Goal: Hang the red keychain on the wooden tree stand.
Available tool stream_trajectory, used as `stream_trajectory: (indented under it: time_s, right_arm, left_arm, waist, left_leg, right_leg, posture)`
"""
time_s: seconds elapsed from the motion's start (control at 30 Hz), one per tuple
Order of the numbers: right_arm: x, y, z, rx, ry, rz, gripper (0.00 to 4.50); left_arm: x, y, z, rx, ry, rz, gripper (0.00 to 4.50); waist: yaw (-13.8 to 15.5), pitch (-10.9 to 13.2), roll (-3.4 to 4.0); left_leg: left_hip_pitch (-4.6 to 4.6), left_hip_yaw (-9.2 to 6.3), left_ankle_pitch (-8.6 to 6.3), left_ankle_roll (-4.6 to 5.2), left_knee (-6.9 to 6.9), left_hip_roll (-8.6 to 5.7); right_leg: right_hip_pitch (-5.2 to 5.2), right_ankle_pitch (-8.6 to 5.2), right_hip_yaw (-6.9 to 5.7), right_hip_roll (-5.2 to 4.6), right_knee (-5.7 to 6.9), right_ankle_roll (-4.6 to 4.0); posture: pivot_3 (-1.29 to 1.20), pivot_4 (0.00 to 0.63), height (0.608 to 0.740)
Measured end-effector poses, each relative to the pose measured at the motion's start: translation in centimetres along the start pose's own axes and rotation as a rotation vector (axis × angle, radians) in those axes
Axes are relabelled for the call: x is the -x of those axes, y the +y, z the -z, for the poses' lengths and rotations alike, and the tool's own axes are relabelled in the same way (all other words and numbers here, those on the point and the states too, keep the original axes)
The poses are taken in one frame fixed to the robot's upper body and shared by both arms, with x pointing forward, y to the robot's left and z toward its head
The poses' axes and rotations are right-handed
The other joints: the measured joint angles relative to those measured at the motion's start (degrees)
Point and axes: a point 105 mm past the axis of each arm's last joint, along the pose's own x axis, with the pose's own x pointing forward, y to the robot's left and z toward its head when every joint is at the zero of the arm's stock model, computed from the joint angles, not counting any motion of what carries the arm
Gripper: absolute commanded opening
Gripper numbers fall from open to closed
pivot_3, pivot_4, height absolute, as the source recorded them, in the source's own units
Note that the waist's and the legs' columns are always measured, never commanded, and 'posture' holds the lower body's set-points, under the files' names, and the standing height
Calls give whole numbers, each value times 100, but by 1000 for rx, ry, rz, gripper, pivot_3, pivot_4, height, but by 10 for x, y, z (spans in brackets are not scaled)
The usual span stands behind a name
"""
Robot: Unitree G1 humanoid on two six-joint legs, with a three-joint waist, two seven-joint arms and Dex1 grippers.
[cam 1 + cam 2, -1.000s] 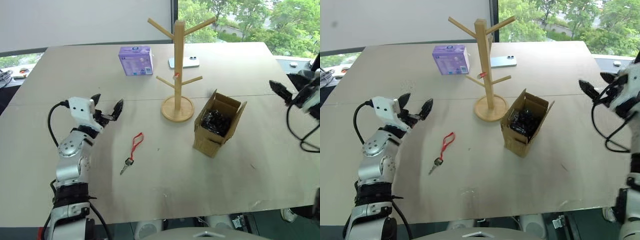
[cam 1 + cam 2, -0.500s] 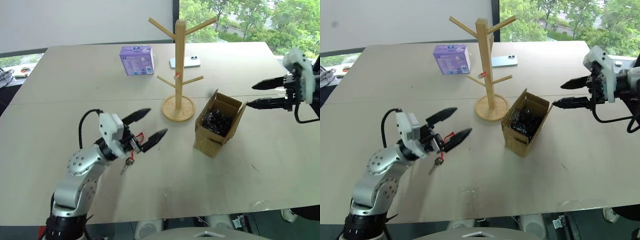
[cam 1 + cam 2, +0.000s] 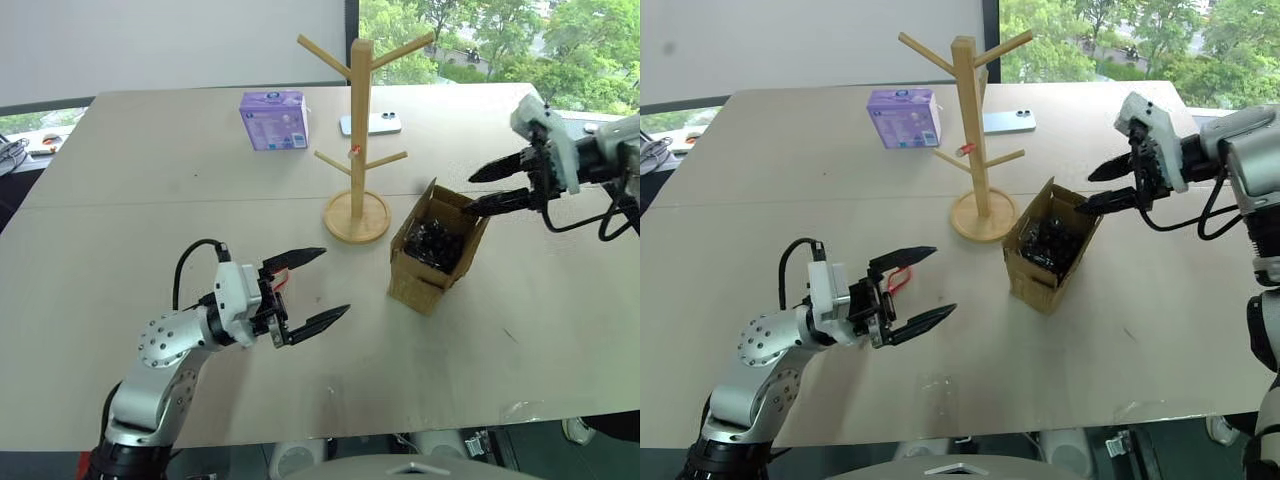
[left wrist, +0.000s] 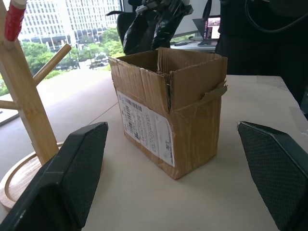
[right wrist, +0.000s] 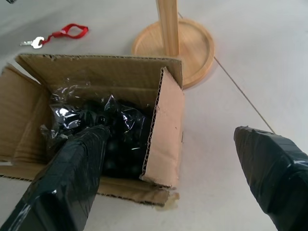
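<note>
Both pincers spread wide and empty over the tabletop (image 3: 120, 200).
An open cardboard box (image 3: 437, 247) of black plastic-wrapped items stands just right of the wooden tree stand (image 3: 357, 140); a purple box (image 3: 272, 120) and a phone (image 3: 368, 124) lie farther back. The right pincer (image 3: 492, 185) hovers at the box's far right corner. The red keychain (image 5: 57, 35) lies on the tabletop near left of the stand, largely hidden behind the left pincer (image 3: 310, 289), which hangs over it, pointing right toward the box.
</note>
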Motion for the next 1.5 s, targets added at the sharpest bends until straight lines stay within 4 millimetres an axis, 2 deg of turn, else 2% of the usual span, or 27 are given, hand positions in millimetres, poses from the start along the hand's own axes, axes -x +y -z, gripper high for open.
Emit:
stream_trajectory:
  time_s: [0.3,0.6,0.63,0.73,0.83,0.9,0.93,0.97,1.2,1.3,1.5]
  right_arm:
    - [-15,2,6,40,92,10,4455]
    - [-32,8,3,120,184,44,4455]
    - [-32,8,4,121,191,48,3950]
    - [-32,5,6,119,205,64,2865]
    - [-32,2,8,118,212,73,1427]
    - [-33,2,8,121,213,73,785]
    - [-33,1,7,124,213,76,265]
    - [-33,0,7,123,214,80,17]
    - [-32,-6,3,104,189,81,17]
    - [-20,-16,-8,74,143,112,17]
    - [12,-51,-30,-4,50,249,17]
  left_arm:
    - [-2,4,2,-23,2,-14,4500]
    - [-4,8,0,-32,-3,-41,4500]
    - [-4,8,0,-32,-4,-42,4500]
    - [-4,8,0,-30,-6,-49,4500]
    - [-5,9,0,-29,-9,-59,4500]
    - [-5,9,0,-29,-9,-61,4500]
    - [-5,10,0,-29,-9,-65,4500]
    - [-5,10,1,-27,-8,-67,4500]
    - [-5,11,1,-23,-12,-89,4500]
    - [-6,11,1,-19,-16,-93,4500]
    - [-11,9,4,-6,-21,-98,4500]
  waist:
    - [-6,1,2]
    - [-3,2,4]
    - [0,2,3]
    - [-2,2,4]
    - [-7,2,4]
    - [-7,2,4]
    - [-8,2,4]
    - [-9,2,4]
    - [-8,3,4]
    - [-10,5,8]
    - [-18,8,11]
  left_leg:
    - [0,-1,0,0,0,1]
    - [0,-1,0,0,1,1]
    - [0,-2,0,0,1,1]
    - [0,-1,0,0,1,0]
    - [0,-1,0,0,1,1]
    - [0,-1,0,0,1,1]
    - [0,-1,0,0,1,1]
    - [0,-1,0,-1,1,1]
    - [0,2,0,0,2,0]
    - [0,2,0,0,1,-1]
    - [0,12,0,0,0,-3]
  right_leg:
    - [0,0,-1,1,1,1]
    - [0,1,-2,0,1,2]
    - [0,1,-2,0,1,2]
    - [0,1,-1,0,1,2]
    - [0,1,-1,2,2,2]
    - [0,1,-1,2,2,2]
    - [0,1,-1,2,2,2]
    - [0,1,-1,2,2,2]
    - [0,1,1,2,2,2]
    - [-1,1,1,3,3,2]
    - [-4,1,6,5,4,2]
  posture:
    - [0,150,740]
    - [0,150,740]
    - [0,150,740]
    - [0,150,740]
    - [0,150,740]
    - [0,150,740]
    - [0,150,740]
    - [0,150,740]
    - [0,150,740]
    - [0,150,740]
    - [0,150,740]
